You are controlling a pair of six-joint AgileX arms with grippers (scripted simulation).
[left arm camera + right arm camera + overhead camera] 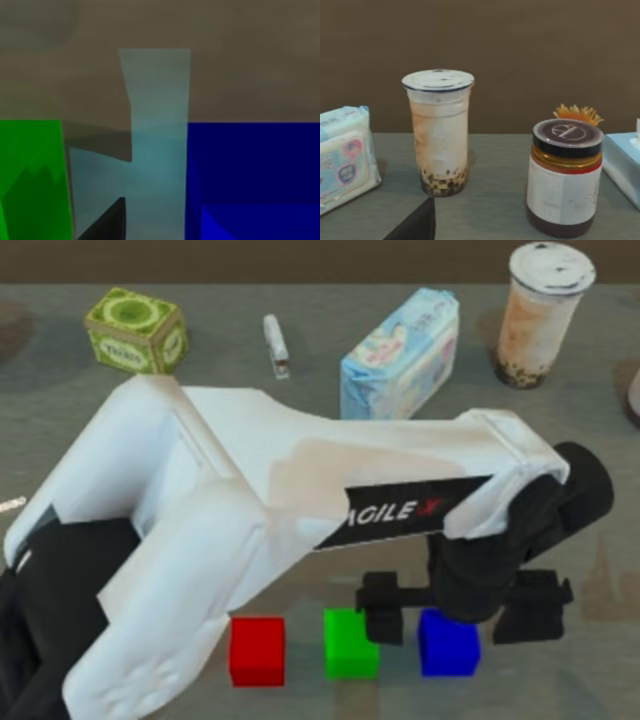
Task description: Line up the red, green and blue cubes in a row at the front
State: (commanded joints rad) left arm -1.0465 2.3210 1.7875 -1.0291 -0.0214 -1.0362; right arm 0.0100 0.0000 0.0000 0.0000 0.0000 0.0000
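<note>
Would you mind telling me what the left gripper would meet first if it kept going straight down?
Probably the small glossy deep blue cube: the left gripper hangs over it, jaws open. Depth is unclear.

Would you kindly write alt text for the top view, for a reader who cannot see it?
The left arm reaches across the table, its open gripper over the blue cube, last in a front row with the red cube and green cube. A tin box, wipes pack and bubble tea stand behind.

The only legible text is "AGILE X", in white letters with a red X, on a black strip along the left arm's point(300, 490) white forearm in the top view. Printing on the tin box point(137, 330), wipes pack point(400, 355) and jar label point(560, 195) is too small to read.
</note>
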